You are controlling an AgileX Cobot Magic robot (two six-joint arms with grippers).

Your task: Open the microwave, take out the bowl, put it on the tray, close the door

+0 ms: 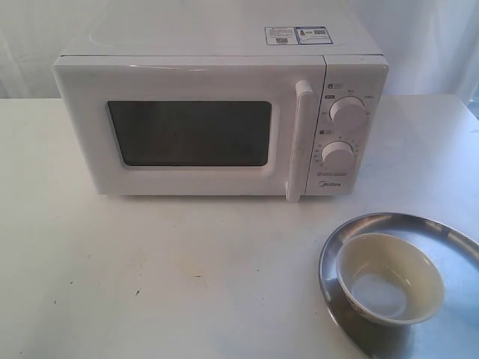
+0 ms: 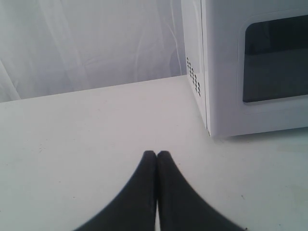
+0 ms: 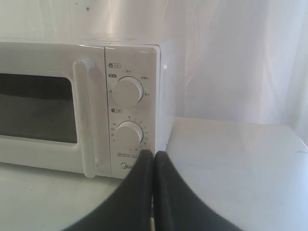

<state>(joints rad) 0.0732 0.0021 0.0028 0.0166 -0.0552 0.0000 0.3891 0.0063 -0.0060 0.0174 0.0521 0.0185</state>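
Cream bowl [image 1: 389,278] sits inside tray [image 1: 449,233] on surface [image 1: 150,284], front-R of microwave [image 1: 224,45]; door [image 1: 191,134] shut. L fingers [image 2: 139,192] & R fingers [image 3: 137,192] each pressed together, nothing btwn.

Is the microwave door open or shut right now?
Shut: the white door with dark rectangular window lies flush with the front of the white boxy microwave, no gap visible.

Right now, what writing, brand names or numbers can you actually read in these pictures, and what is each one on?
"Midea": on the microwave front panel, under the lower dial.
Stickers on its top: too small to read.
Markings around the upper dial and the lower dial: blurred, unreadable.
Nothing readable on the bowl or tray.
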